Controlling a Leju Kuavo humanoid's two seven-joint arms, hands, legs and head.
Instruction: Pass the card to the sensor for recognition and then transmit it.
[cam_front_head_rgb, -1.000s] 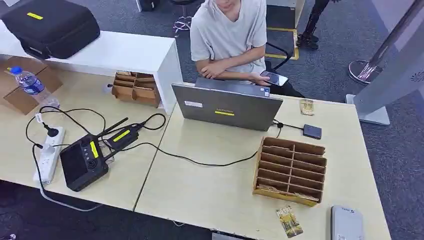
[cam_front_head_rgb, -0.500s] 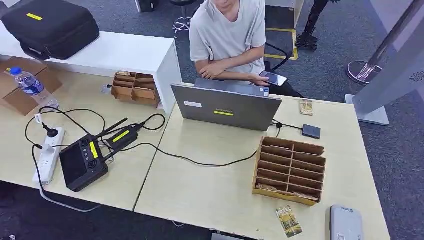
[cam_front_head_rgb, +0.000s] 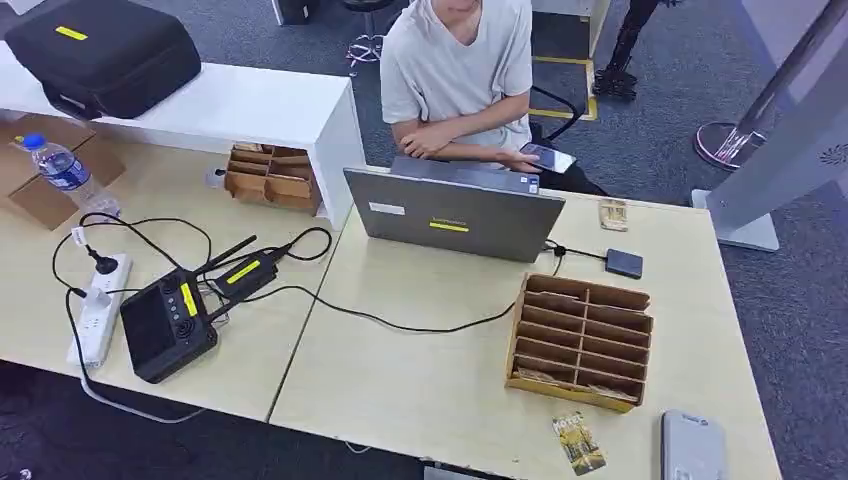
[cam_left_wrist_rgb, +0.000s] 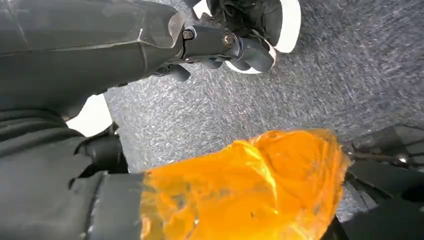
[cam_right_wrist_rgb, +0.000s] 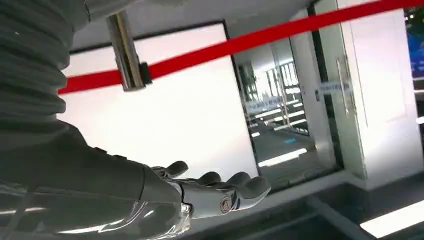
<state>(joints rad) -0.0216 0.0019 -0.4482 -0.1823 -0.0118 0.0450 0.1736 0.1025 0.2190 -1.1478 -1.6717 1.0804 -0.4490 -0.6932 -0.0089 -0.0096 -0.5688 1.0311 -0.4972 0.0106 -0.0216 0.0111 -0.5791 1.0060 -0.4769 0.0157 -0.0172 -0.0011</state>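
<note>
A: Where's the card (cam_front_head_rgb: 578, 442)?
B: Flat on the table (cam_front_head_rgb: 420, 380), near the front edge, just in front of the wooden slotted rack (cam_front_head_rgb: 581, 340), beside a grey device (cam_front_head_rgb: 692, 446).
A: And the right hand (cam_right_wrist_rgb: 210, 192)?
B: Off the table, fingers stretched out and apart, holding nothing; red belt barrier (cam_right_wrist_rgb: 240, 45) behind.
A: Left hand (cam_left_wrist_rgb: 210, 45)?
B: Hanging above grey carpet, fingers loose, nothing gripped as far as visible; orange wrapping around a dark limb-like part nearby.
A: Sensor?
B: Small black box (cam_front_head_rgb: 624, 263) right of the laptop (cam_front_head_rgb: 455, 212), wired; well apart from the card.
A: Anyone around?
B: Person (cam_front_head_rgb: 458, 75) seated behind the laptop, phone (cam_front_head_rgb: 548, 157) in hand.
</note>
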